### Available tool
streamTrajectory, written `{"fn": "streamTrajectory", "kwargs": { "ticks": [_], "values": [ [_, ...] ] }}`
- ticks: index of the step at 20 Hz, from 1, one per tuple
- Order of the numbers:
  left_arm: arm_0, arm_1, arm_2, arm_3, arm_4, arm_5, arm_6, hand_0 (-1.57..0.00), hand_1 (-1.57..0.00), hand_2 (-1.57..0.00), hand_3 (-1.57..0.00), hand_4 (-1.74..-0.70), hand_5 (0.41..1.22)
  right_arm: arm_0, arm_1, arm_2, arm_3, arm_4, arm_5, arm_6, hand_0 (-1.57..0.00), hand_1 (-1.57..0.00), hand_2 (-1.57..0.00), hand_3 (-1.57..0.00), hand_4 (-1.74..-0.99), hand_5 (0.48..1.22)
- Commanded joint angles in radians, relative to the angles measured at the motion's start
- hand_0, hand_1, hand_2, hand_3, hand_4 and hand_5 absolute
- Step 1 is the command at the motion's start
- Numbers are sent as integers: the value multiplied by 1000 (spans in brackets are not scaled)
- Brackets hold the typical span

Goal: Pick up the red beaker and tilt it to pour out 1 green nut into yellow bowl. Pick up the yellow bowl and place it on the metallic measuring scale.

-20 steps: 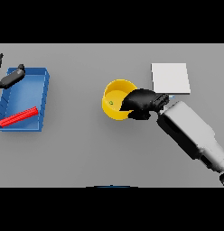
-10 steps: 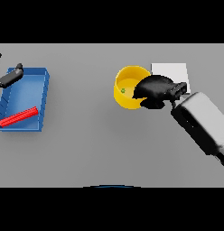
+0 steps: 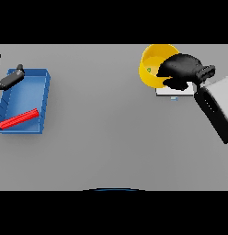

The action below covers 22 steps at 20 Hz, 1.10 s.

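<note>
Right hand sits at about one o'clock on the grey table, its dark fingers curled over the near-right rim of the yellow bowl and pinching that edge. The bowl hangs over the left part of the scale, a pale flat plate of which only a strip shows beneath bowl and hand (whether the bowl's base actually touches it cannot be told from above). Inside the bowl, toward its left wall, lies a small green nut. The white and grey forearm runs off toward four o'clock, leaving the picture at the right edge.

Over at nine o'clock stands a blue tray, well apart from the bowl. A red beaker lies on its side in the tray's near half, slanted, with its right end higher in the view. The left hand shows at the far-left edge, just above the tray's far-left corner; its dark fingers look straight and loosely spread, closed on nothing.
</note>
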Motion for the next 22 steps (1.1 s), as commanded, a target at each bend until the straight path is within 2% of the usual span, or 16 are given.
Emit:
{"fn": "streamTrajectory", "kwargs": {
  "ticks": [1, 5, 7, 11, 13, 16, 17, 20, 22],
  "values": [
    [2, 0, -1, -3, 4, -4, 6, 1, 1, 1, 1, -811, 743, -9, 6, -10, 37, -4, -6, 5, -1571, -1571, -1570, -1220, -1720, 1221],
    [3, -8, -4, -8, 6, 2, 36, 1, 1, 1, 1, -833, 769, -10, -8, -29, 144, -16, -60, -20, -1571, -1571, -1571, -1181, -1720, 1221],
    [4, 4, 1, -11, 4, 8, 43, 1, 1, 1, 1, -829, 774, -35, 4, -26, 238, 1, -100, -29, -1571, -1571, -1571, -1168, -1720, 1221],
    [13, 18, 7, -6, 12, -9, 32, 1, 1, 1, 1, -818, 759, -66, 12, -25, 394, 12, -160, -73, -1571, -1571, -1571, -1254, -1722, 1221],
    [12, 11, 2, -4, 8, -5, 33, 1, 1, 1, 1, -814, 757, -87, 33, -19, 463, 19, -191, -85, -1571, -1566, -1571, -1360, -1724, 1221],
    [11, 14, -2, -9, 3, -6, 38, 1, 1, 1, 1, -801, 743, -111, 65, -12, 550, 24, -235, -104, -1571, -1561, -1571, -1432, -1725, 1221],
    [11, 16, -1, -7, 0, -2, 38, 1, 1, 1, 1, -796, 737, -109, 69, -7, 576, 27, -250, -116, -1571, -1547, -1571, -1460, -1726, 1221],
    [-3, 2, 3, 0, 8, -4, 42, 1, 1, 1, 1, -800, 725, -120, 91, -4, 627, 24, -272, -93, -1571, -1491, -1566, -1497, -1727, 1221],
    [-8, -7, -1, 17, 3, -8, 35, 1, 1, 1, 1, -806, 734, -133, 96, 4, 667, 29, -289, -122, -1571, -1462, -1568, -1496, -1724, 1221]
  ]
}}
